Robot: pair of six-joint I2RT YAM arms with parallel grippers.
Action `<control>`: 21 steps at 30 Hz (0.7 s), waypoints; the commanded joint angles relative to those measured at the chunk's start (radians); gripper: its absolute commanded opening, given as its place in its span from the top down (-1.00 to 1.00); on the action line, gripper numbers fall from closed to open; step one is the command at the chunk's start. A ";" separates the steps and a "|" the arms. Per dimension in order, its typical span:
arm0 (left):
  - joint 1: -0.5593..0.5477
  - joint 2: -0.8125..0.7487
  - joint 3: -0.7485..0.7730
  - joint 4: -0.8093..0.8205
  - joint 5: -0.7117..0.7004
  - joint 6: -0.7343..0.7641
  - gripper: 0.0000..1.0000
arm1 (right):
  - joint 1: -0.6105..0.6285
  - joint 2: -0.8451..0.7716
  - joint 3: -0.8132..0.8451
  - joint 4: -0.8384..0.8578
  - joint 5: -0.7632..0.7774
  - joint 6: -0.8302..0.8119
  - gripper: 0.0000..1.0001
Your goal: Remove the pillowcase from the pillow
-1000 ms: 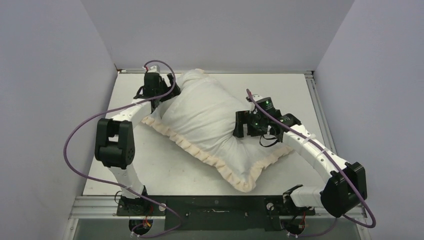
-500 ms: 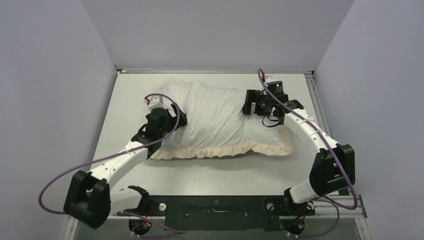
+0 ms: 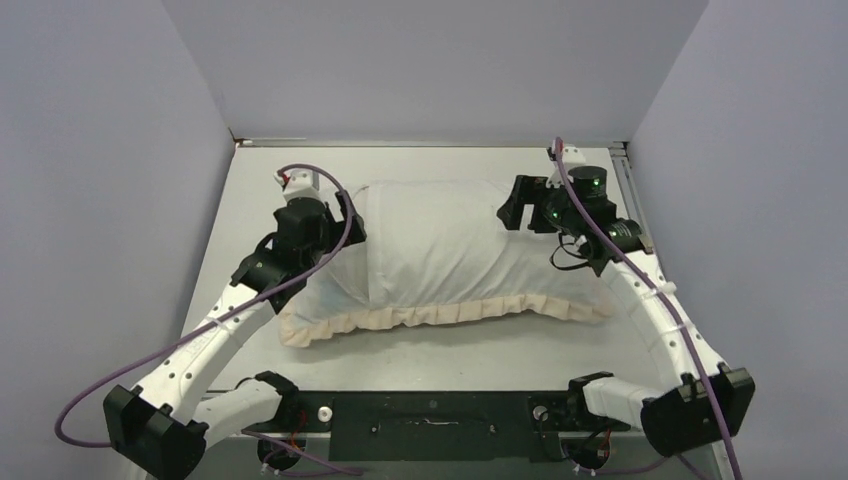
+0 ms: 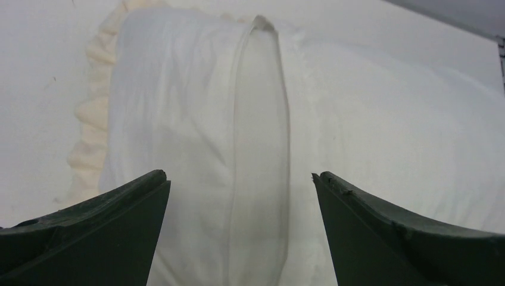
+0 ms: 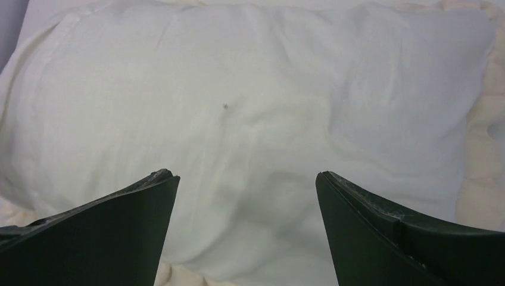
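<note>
The pillowcase (image 3: 440, 245) lies lengthwise across the table, white face up, with its cream frill (image 3: 450, 312) along the near edge. It is plump, so the pillow is inside, and a strip of it shows through the cover's opening. This hemmed opening (image 4: 259, 119) crosses the cover near its left end. My left gripper (image 3: 350, 215) hovers open over that left end, its jaws astride the opening (image 4: 238, 176). My right gripper (image 3: 512, 205) is open over the right part of the cover (image 5: 247, 174), holding nothing. The frill also shows at the right of the right wrist view (image 5: 482, 179).
The white table (image 3: 640, 330) is boxed in by grey walls on the left, back and right. A metal rail (image 3: 625, 190) runs along the right edge. The black base bar (image 3: 440, 420) with both arm mounts lies along the near edge.
The filled cover has swung from lying diagonally to lying straight across the table. My left gripper moved from the far corner to its left end. My right gripper moved back and to the right.
</note>
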 commanded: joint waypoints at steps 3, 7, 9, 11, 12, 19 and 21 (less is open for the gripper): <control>0.118 0.181 0.195 0.083 0.005 0.043 -0.93 | 0.006 -0.206 -0.079 -0.192 -0.086 -0.017 -0.79; 0.242 0.306 0.264 0.133 0.076 0.046 -0.93 | 0.006 -0.272 -0.125 -0.288 -0.134 -0.038 -0.79; 0.282 0.386 0.310 0.129 0.131 0.044 -0.93 | 0.006 -0.290 -0.162 -0.304 -0.196 -0.038 -0.79; 0.292 0.449 0.337 0.128 0.159 0.042 -0.93 | 0.006 -0.300 -0.213 -0.291 -0.278 -0.032 -0.79; 0.293 0.470 0.335 0.132 0.178 0.038 -0.93 | 0.007 -0.301 -0.243 -0.274 -0.318 -0.027 -0.79; 0.280 0.445 0.133 0.254 0.348 -0.062 -0.93 | 0.006 -0.273 -0.389 -0.069 -0.313 0.054 -0.79; 0.261 0.411 0.057 0.285 0.397 -0.087 -0.93 | 0.006 -0.240 -0.400 0.004 -0.277 0.072 -0.79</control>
